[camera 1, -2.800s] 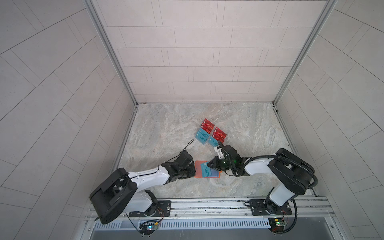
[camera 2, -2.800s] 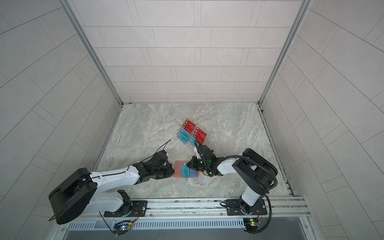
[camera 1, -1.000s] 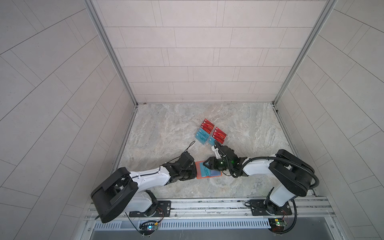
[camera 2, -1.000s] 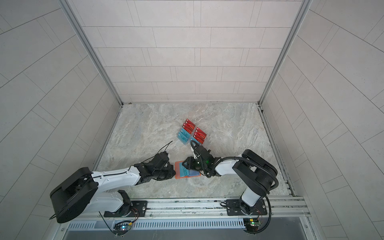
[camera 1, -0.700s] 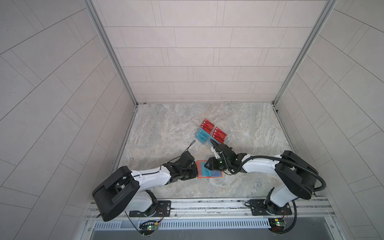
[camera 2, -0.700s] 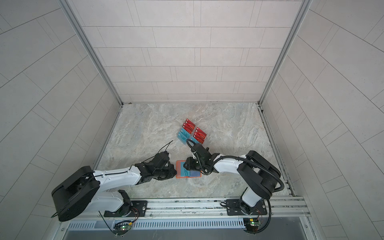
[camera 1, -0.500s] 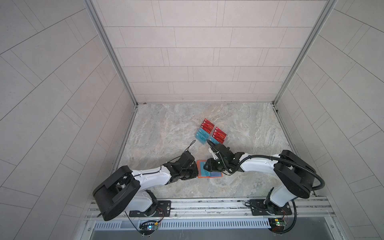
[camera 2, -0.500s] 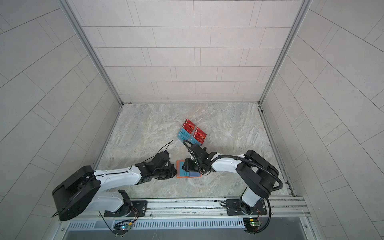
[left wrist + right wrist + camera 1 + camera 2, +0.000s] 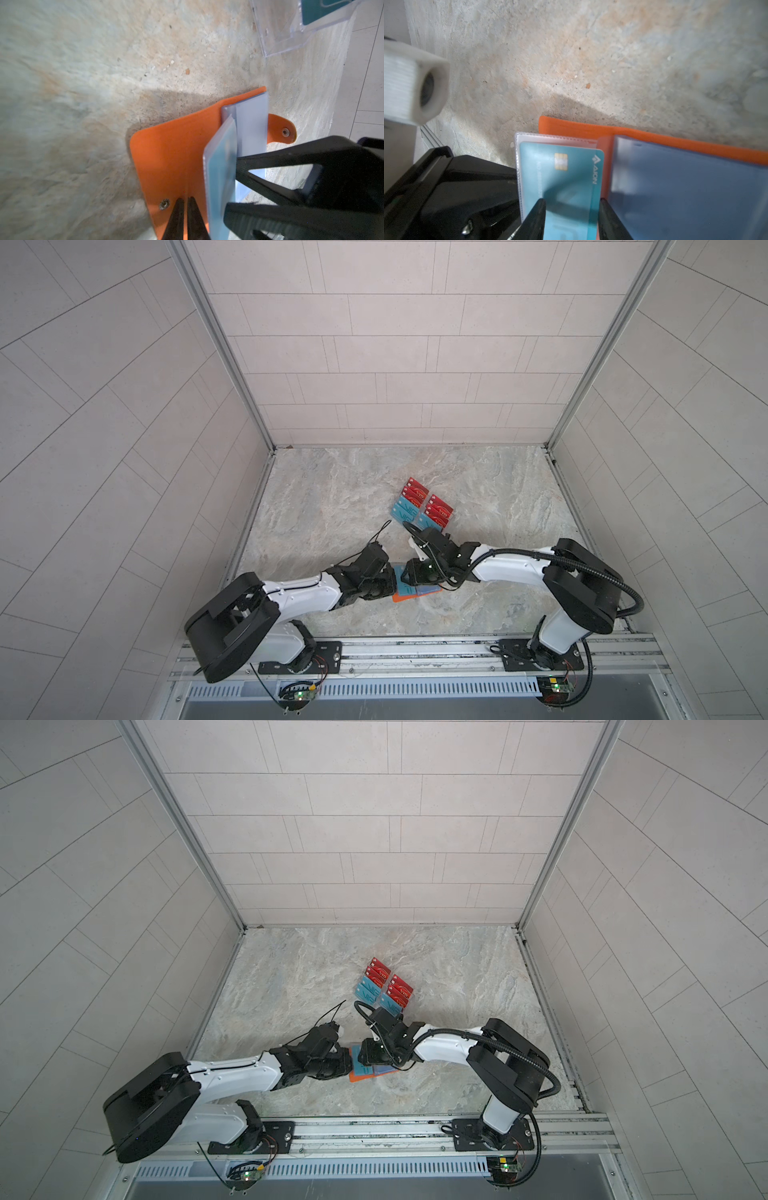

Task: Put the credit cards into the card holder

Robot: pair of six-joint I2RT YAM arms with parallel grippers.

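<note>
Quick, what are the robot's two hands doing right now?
Left gripper: closed, tips on the orange card holder.
Right gripper: closed on a teal credit card.

Clear acrylic rack (image 9: 278, 31) sits mid-table on the marble-look tabletop (image 9: 332, 497). Pale tiled walls (image 9: 395, 344) close off the back, left and right edges. Aluminium rail (image 9: 415, 649) and slotted vent strip (image 9: 374, 689) run along the front edge.
</note>
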